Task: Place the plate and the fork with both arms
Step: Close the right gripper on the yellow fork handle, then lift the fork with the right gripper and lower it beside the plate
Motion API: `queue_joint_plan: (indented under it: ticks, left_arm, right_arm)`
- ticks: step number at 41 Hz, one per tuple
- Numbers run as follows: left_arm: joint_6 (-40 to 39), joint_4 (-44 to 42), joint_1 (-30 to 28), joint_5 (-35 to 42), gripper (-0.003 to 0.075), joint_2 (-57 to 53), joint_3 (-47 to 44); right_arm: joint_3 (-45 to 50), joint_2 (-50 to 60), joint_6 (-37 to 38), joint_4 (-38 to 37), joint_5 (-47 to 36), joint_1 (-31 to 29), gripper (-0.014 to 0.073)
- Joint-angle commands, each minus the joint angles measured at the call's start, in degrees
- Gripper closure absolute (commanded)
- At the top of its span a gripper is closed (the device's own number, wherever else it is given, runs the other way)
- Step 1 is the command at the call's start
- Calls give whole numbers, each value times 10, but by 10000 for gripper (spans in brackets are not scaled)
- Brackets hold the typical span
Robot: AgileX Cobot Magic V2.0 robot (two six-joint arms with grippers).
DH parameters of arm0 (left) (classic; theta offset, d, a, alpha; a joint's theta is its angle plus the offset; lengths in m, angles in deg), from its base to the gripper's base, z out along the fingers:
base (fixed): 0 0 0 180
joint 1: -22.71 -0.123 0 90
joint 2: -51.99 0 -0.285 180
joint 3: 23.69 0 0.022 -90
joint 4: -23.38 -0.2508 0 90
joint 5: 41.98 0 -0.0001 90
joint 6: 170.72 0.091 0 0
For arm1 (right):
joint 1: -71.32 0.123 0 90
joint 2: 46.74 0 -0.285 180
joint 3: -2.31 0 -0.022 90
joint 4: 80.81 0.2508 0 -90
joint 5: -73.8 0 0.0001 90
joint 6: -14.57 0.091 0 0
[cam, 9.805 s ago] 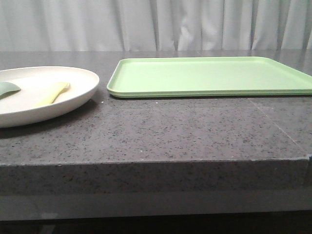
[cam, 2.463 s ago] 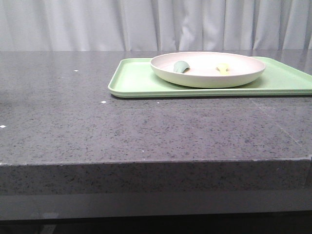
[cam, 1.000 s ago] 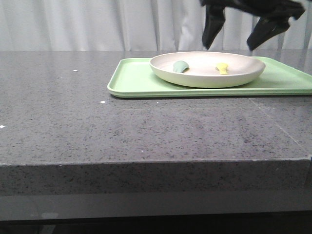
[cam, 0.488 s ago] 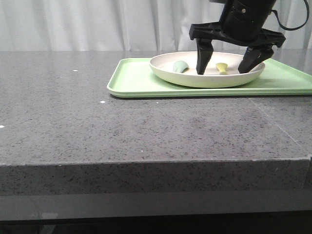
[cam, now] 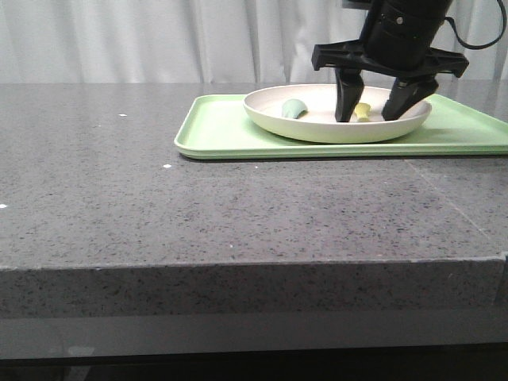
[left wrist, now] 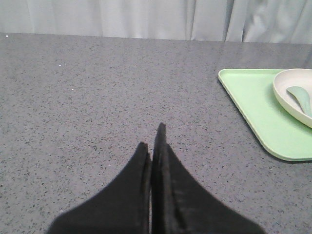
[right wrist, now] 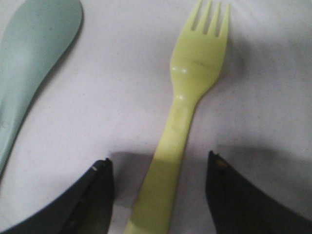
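The cream-white plate [cam: 317, 127] sits on the light-green tray [cam: 230, 131] at the back right. In it lie the pale yellow fork [cam: 362, 110] and a grey-green spoon [cam: 294, 109]. My right gripper [cam: 370, 111] is open and lowered into the plate, one finger on each side of the fork. In the right wrist view the fork [right wrist: 187, 112] lies on the plate [right wrist: 112, 97] between the open fingers of the gripper [right wrist: 160, 168], apart from both; the spoon [right wrist: 29, 63] lies beside it. My left gripper [left wrist: 152, 141] is shut and empty over the bare counter, away from the tray [left wrist: 258, 112].
The grey speckled counter [cam: 238, 214] runs to a front edge near me. White curtains [cam: 159, 40] hang behind. In the left wrist view the plate's edge [left wrist: 285, 100] with the spoon [left wrist: 301, 97] shows at the tray's far side.
The plate went from the counter's left onto the tray. My right arm came down from above, and its open fingers narrowed around the fork.
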Motion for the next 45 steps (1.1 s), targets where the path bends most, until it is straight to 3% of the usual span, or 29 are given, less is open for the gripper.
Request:
queue_joint_plan:
  ticks: [1,9,28,45]
  left_arm:
    - [1,-1,4,45,739,1,16]
    - [1,-1,4,45,739,1,16]
    - [1,-1,4,45,739,1,16]
    - [1,-1,4,45,739,1,16]
  right_arm:
    - [-15,28,0,-2,-5,-3,313]
    - [-15,28,0,-2,-5,-3,427]
    - [-15,28,0,-2,-8,-3,536]
    - [-76,56,0,-2,23,-3,538]
